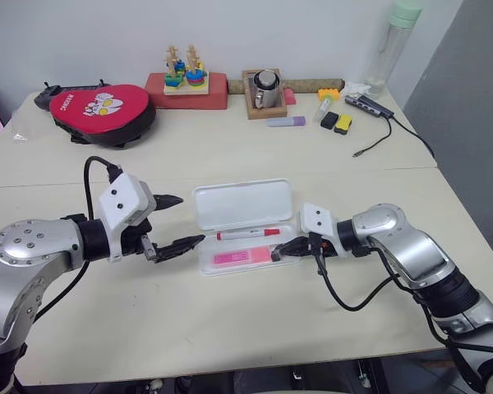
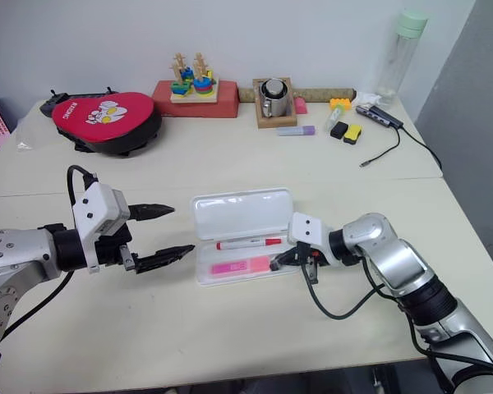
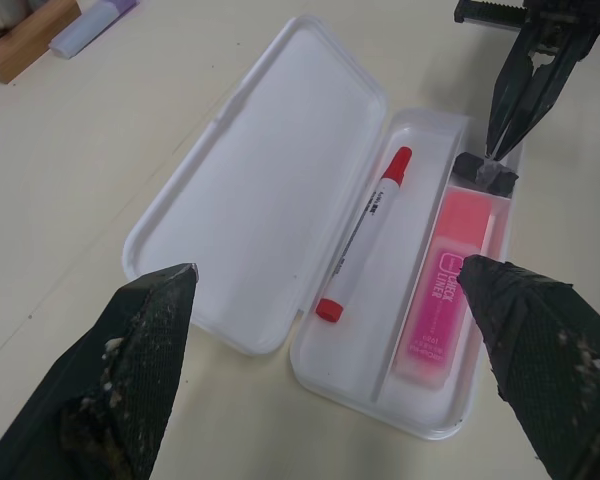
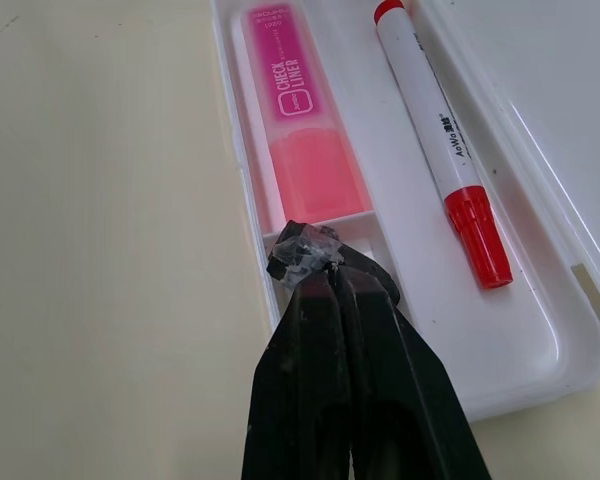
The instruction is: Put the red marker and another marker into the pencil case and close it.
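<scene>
The white pencil case [image 1: 242, 203] lies open at the table's middle, lid flat on the far side. In its near half the red marker [image 1: 246, 234] rests along the divider, and the pink highlighter [image 1: 240, 258] fills the front compartment beside it. My right gripper [image 1: 275, 253] is shut, its tips inside the case's right end just past the highlighter's [image 4: 295, 110] pale cap. A small dark lump [image 4: 300, 255] sits at those tips. My left gripper [image 1: 189, 219] stands open and empty at the case's left end, its fingers [image 3: 130, 380] apart and clear of the marker [image 3: 365, 235].
At the back lie a red padded pouch [image 1: 103, 111], a wooden stacking toy on a red block [image 1: 186, 82], a metal cup in a wooden tray [image 1: 265, 89], a lilac highlighter [image 1: 286, 121], a cabled hub [image 1: 370, 105] and a tall bottle [image 1: 392, 45].
</scene>
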Controlling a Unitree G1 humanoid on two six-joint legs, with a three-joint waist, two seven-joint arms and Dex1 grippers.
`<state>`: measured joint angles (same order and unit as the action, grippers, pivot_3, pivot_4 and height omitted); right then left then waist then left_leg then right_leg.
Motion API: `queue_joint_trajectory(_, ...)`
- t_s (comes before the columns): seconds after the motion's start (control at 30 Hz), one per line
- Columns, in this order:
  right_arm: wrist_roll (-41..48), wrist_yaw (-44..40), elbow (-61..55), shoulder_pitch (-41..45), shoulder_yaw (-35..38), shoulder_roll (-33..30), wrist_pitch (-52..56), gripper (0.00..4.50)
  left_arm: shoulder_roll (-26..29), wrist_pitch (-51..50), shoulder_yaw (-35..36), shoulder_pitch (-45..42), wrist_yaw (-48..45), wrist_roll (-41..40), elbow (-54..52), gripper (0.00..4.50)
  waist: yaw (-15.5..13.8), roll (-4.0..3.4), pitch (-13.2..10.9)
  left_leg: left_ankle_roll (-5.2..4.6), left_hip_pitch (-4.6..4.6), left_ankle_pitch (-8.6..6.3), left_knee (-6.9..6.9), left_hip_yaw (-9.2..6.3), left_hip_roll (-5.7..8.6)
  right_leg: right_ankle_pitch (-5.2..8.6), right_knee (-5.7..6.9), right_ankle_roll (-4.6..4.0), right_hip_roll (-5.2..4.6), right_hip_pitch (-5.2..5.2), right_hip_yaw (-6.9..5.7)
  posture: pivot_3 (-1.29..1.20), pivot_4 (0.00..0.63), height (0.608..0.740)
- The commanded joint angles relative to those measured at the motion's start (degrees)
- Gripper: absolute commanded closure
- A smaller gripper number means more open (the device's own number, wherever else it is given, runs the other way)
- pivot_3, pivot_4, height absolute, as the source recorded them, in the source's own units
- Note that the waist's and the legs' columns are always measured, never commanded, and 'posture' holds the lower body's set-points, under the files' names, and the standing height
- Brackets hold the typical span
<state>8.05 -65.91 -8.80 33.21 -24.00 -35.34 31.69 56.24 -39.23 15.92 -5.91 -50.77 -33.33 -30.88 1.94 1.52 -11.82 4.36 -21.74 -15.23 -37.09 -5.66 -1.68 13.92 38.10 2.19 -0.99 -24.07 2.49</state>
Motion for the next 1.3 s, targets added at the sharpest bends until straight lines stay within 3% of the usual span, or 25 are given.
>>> queue_joint_trajectory(0.03,0.66,-0.09,-0.92,2.05,2.57,-0.89,-0.21,4.46,0.50,1.27,1.35,0.18,0.01,0.65,-0.79,0.00,0.01,0.00,0.00,0.00,0.00,0.00,0.00,0.00,0.00,0.00,0.00,0.00,0.00,0.00,0.00,0.00,0.150,0.740)
queue_joint_trajectory(0.87,-2.65,1.85,3.74,1.69,-0.37,2.65,-2.86,4.46,0.23,1.92,0.65,0.16,0.31,1.59,-0.49,0.00,0.03,0.00,0.00,0.00,0.01,0.00,0.00,-0.01,0.00,0.00,0.01,-0.01,0.00,0.00,-0.01,0.00,0.150,0.740)
queue_joint_trajectory(1.3,-0.61,-1.53,0.32,-0.77,2.59,-3.82,-1.12,4.46,0.09,2.01,1.13,1.00,0.39,1.80,-0.61,0.00,-0.05,0.01,0.00,0.00,0.01,0.00,0.00,-0.01,0.00,0.00,0.01,0.00,0.00,0.01,0.00,0.00,0.150,0.740)
